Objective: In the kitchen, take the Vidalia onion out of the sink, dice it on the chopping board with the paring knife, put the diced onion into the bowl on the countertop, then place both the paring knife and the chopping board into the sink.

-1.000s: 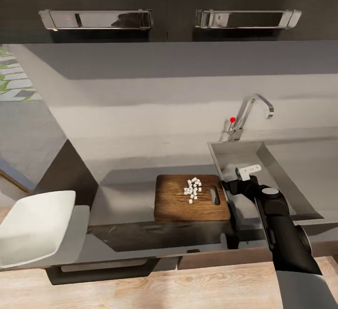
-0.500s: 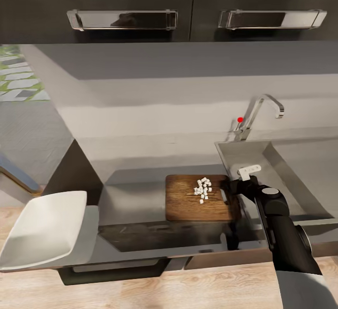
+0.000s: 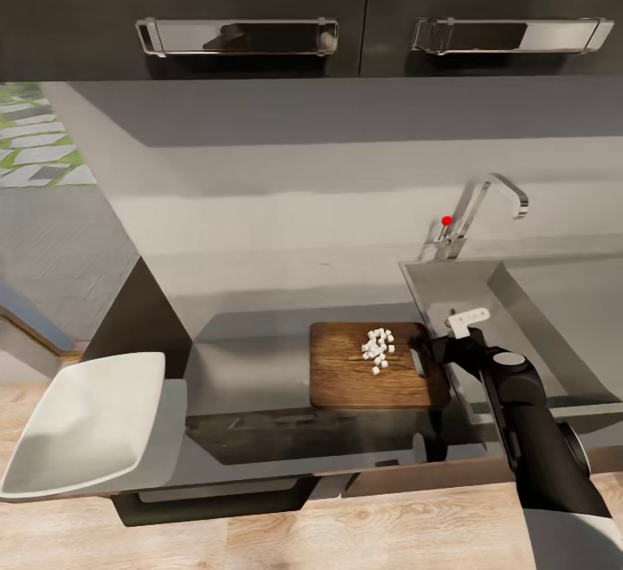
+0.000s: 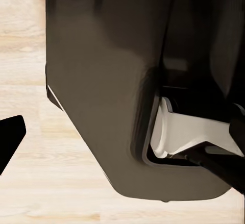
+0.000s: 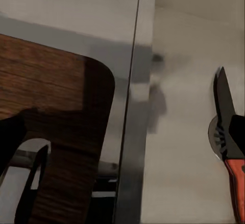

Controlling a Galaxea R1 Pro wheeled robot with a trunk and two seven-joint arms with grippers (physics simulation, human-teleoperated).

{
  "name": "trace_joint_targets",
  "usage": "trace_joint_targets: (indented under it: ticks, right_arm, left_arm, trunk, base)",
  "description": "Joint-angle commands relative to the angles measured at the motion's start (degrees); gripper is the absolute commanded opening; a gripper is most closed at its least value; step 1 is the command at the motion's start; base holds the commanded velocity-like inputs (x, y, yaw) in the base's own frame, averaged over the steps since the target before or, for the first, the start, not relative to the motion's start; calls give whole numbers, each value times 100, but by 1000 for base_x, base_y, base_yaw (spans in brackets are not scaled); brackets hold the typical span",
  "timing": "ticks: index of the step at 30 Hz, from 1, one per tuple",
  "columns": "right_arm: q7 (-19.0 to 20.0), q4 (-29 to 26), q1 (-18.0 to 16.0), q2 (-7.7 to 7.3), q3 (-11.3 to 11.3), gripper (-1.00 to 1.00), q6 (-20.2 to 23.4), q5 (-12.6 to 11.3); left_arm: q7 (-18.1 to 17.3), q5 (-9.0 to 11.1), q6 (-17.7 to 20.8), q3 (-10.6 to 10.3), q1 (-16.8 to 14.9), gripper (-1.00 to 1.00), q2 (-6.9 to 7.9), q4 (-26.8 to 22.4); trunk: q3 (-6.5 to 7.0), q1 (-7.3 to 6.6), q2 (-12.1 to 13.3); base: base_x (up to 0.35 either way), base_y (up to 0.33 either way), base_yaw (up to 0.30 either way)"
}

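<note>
The chopping board [image 3: 346,375] lies on the countertop [image 3: 251,345] just left of the sink [image 3: 484,285]. A small heap of white diced onion [image 3: 377,349] rests on the board. My right gripper [image 3: 439,347] hovers open over the board's handle-hole end [image 5: 56,132] and the sink's rim. In the right wrist view the paring knife [image 5: 223,101] lies on the sink floor, its orange-red handle [image 5: 236,183] beside one finger. The white bowl [image 3: 82,419] sits at the countertop's left end. My left gripper [image 4: 122,137] hangs open beside my dark trunk, above the wooden floor.
A chrome tap [image 3: 489,198] with a red knob [image 3: 446,220] stands behind the sink. Dark wall cabinets with steel handles [image 3: 238,35] hang overhead. The countertop ends at the left by a window [image 3: 35,146]; wooden floor [image 3: 346,535] runs along the front.
The whole view has shifted, so the camera moved. My right gripper has edged closer to the board's handle-hole end. The onion pieces, bowl and board lie as before.
</note>
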Motion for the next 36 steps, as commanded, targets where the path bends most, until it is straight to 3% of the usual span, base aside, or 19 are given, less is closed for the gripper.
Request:
trace_joint_targets:
  ticks: [1,22,28,29,36]
  right_arm:
    - [54,1,-4,3,-7,100,17,60]
    - [-551,40,-261,43,-44,100,619,37]
    - [-744,42,-265,230,-66,100,813,-44]
    - [-1019,46,-265,257,-76,100,1315,-49]
    - [-1035,229,-272,323,-136,100,1325,-65]
  left_arm:
    - [-3,35,-19,19,-3,100,-16,3]
    - [-6,35,-26,19,-3,100,-58,2]
    - [-6,35,-26,19,-2,100,-58,2]
    - [-6,35,-26,19,-2,100,-58,2]
    - [-6,35,-26,19,-2,100,-58,2]
  trunk:
    - [-9,3,-10]
    - [-9,3,-10]
    - [-9,3,-10]
    - [-9,3,-10]
    - [-9,3,-10]
  base:
    - [0,0,0]
    - [0,0,0]
    - [0,0,0]
    - [0,0,0]
    - [0,0,0]
